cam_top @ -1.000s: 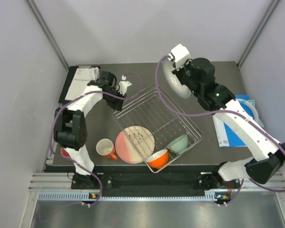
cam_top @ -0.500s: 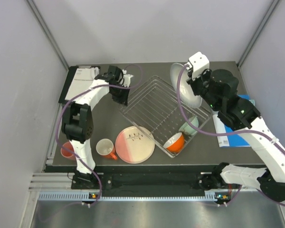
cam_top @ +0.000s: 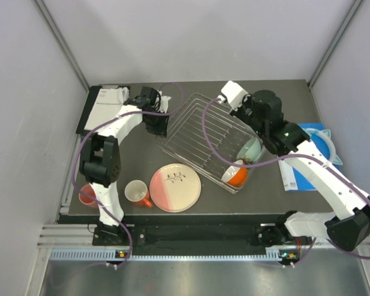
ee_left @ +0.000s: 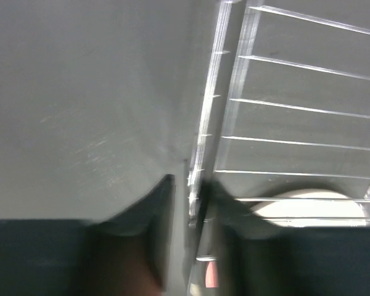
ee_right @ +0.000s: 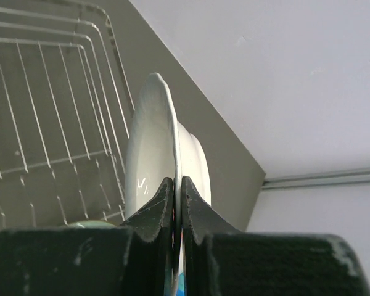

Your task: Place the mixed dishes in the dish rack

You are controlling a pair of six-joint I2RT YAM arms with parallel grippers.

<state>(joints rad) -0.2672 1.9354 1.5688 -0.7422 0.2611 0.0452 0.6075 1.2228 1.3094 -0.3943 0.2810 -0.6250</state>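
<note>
The dish rack [cam_top: 194, 135] lies askew mid-table. A mint green bowl [cam_top: 251, 150] and an orange bowl [cam_top: 238, 175] sit at its near right end. My left gripper [cam_top: 156, 123] is opening at the rack's left wire rim [ee_left: 203, 142], one finger on each side of the wire [ee_left: 190, 185]. My right gripper [cam_top: 242, 112] hangs over the rack's far right part. It is shut on the rim of a white plate [ee_right: 149, 157] held on edge [ee_right: 177, 180]; the arm hides that plate from above. The pink-and-cream plate [cam_top: 176, 187], orange mug [cam_top: 136, 193] and salmon cup [cam_top: 86, 197] stand on the table.
A black tray with white papers [cam_top: 102, 103] lies at the back left, just behind my left arm. A blue object [cam_top: 319, 139] and a sheet of paper [cam_top: 290, 174] lie at the right edge. Grey walls close in the table on three sides.
The rack has slid and turned toward the back right, carrying its two bowls. My right gripper has swung down over the rack with the white plate. My left gripper is opening.
</note>
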